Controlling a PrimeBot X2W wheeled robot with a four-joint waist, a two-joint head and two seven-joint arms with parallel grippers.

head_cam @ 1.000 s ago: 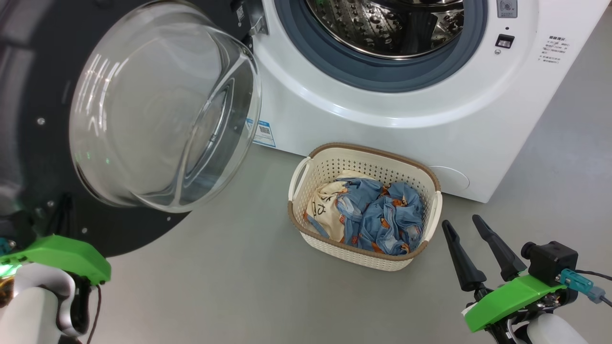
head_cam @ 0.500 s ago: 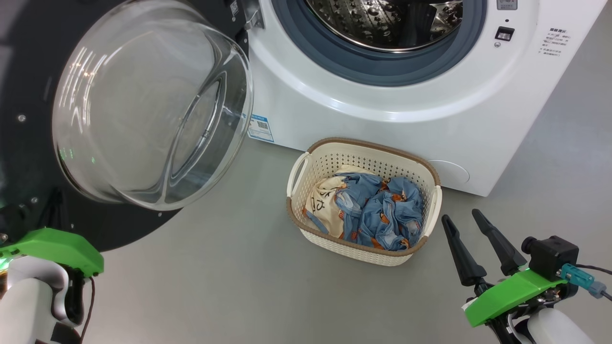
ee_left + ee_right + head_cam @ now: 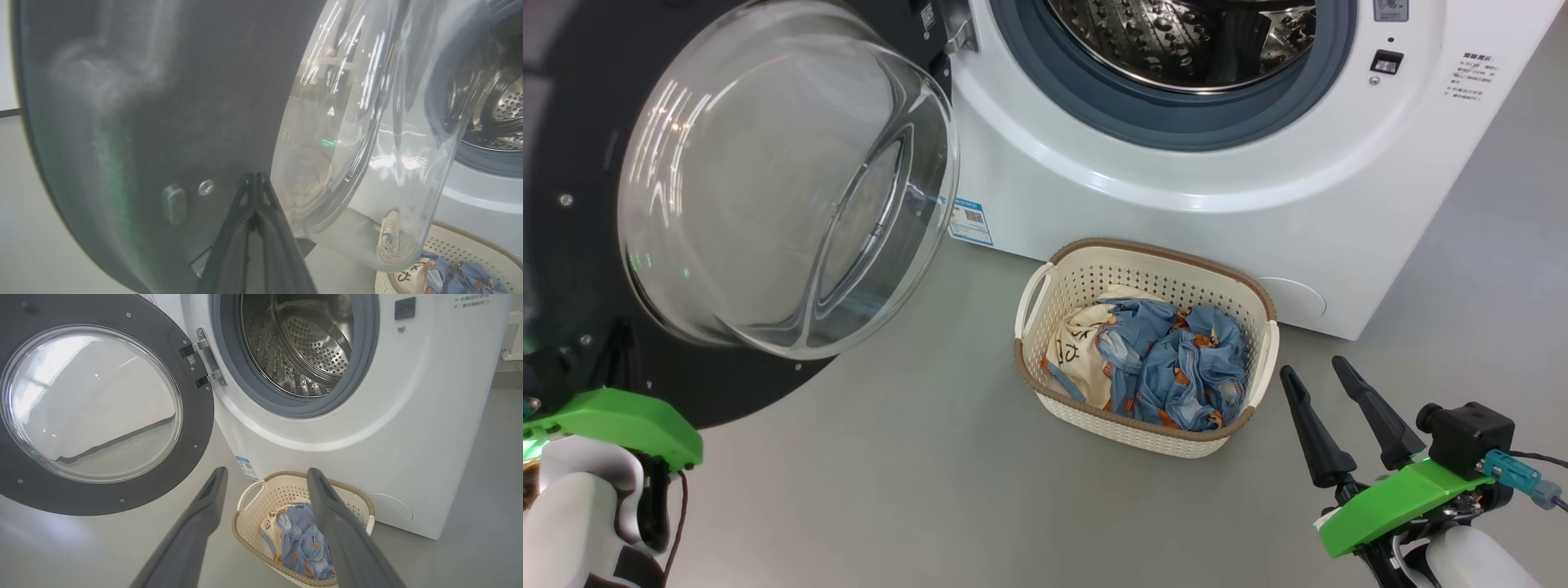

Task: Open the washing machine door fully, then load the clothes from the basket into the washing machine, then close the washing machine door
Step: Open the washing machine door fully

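Note:
The washing machine (image 3: 1176, 220) stands with its steel drum (image 3: 1192, 41) exposed. The washing machine door (image 3: 768, 180) is swung wide to the left, its glass bowl bulging towards me. My left gripper (image 3: 255, 179) is shut, and its joined tips rest at the black inner rim (image 3: 163, 122) low beside the glass. The basket (image 3: 1152, 249) sits on the floor before the machine and holds the clothes (image 3: 1176, 367), blue printed fabric and a cream cloth. My right gripper (image 3: 1311, 367) is open and empty, just right of the basket, fingers pointing at it (image 3: 266, 470).
The grey floor (image 3: 915, 490) spreads in front of the basket and under the door. A blue label sticker (image 3: 968, 222) sits low on the machine's front. The door hinge (image 3: 206, 359) shows at the opening's left edge.
The door has swung slightly wider to the left with my left gripper against it. The head view has shifted a little. My right gripper has stayed open in place.

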